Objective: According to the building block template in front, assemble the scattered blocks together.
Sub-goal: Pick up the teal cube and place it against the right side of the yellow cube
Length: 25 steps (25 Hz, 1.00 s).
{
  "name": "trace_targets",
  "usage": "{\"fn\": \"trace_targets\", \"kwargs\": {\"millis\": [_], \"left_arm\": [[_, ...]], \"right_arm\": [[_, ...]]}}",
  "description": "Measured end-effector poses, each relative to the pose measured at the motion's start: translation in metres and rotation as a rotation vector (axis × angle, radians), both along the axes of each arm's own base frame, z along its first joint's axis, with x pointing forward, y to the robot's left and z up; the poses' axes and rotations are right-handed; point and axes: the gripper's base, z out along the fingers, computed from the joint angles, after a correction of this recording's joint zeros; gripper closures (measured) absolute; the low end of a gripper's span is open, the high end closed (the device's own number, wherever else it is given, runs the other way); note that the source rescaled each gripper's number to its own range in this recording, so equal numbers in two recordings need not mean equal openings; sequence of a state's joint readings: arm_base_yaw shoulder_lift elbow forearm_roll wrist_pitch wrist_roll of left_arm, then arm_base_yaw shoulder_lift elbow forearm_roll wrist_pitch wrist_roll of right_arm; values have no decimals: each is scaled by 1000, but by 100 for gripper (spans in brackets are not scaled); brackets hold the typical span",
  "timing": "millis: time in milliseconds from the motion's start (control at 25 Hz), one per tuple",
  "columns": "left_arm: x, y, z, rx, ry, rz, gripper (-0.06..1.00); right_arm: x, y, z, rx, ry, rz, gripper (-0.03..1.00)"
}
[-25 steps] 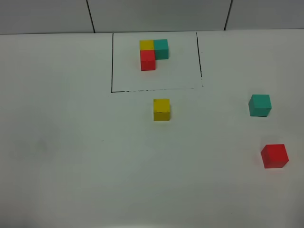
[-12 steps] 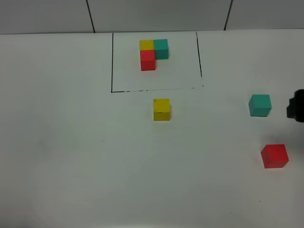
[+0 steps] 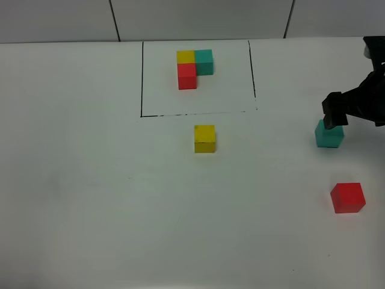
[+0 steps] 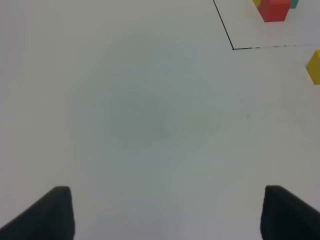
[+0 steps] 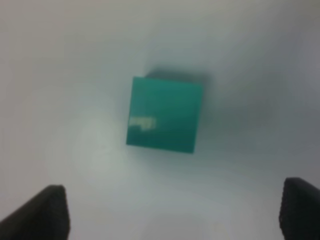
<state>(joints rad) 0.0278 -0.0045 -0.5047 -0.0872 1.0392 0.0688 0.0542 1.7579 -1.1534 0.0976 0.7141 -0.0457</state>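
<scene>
The building block template [image 3: 194, 66] is a yellow, teal and red L inside a thin black rectangle at the far middle of the table. The loose yellow cube [image 3: 204, 138] sits just in front of that frame. The loose teal cube [image 3: 329, 135] and the loose red cube [image 3: 348, 197] lie at the right. My right gripper [image 3: 334, 113] hovers over the teal cube, and the right wrist view shows it [image 5: 175, 215] open with the teal cube [image 5: 164, 114] between and beyond the fingertips. My left gripper [image 4: 165, 215] is open and empty over bare table.
The white table [image 3: 90, 180] runs to a grey tiled wall at the back. In the left wrist view, the frame's corner line [image 4: 231, 44], the template's red cube [image 4: 274, 10] and the loose yellow cube [image 4: 315, 66] show at the edges.
My right arm has come in from the right edge and now hangs over the teal cube. The cubes have not moved.
</scene>
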Motion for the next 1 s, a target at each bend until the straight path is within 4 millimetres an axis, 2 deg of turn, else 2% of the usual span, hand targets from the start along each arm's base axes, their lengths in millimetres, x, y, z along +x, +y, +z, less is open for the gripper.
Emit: {"fn": "trace_targets", "kwargs": {"millis": [240,400,680,1000], "left_arm": [[0,0,0,0,0,0,24],[0,0,0,0,0,0,24],[0,0,0,-1,0,0,24],[0,0,0,-1,0,0,24]], "right_arm": [[15,1,-31,-4,71,0,24],[18,1,-42,-10,79,13,24],[22,2,-43,10,53,-2,24],[28,3,-54,19,41,-14,24]]}}
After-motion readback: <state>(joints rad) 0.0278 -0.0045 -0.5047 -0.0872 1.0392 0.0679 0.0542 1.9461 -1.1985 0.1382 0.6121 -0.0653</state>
